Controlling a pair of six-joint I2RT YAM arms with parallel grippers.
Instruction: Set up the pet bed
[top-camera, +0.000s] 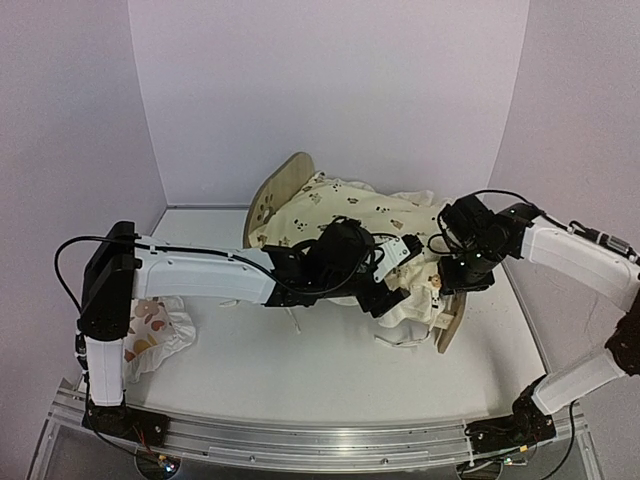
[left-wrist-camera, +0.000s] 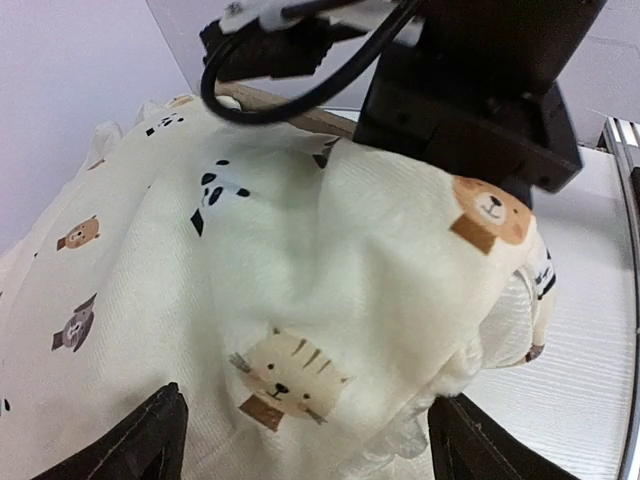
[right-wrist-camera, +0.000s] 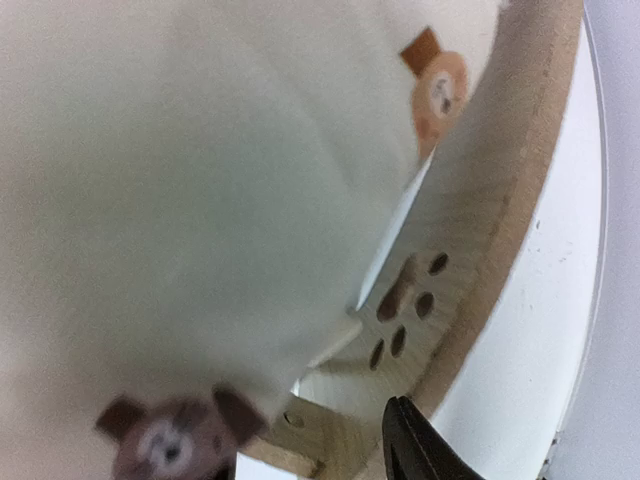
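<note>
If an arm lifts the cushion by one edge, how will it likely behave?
Probably floppy: the cushion lies in folds and bulges over the pet bed, and its edge hangs over the side. It is likely light for its size, since it looks like soft padded cloth. It may drag rather than slide, because the fabric could catch on the wooden frame.

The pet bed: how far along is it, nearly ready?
Partly. The cushion is already draped over the pet bed, though bunched at the footboard. The left gripper, jaws wide, and the right gripper hover at that end, apparently arranging it. The small pillow lies on the table, far left, not yet on the bed.
</note>
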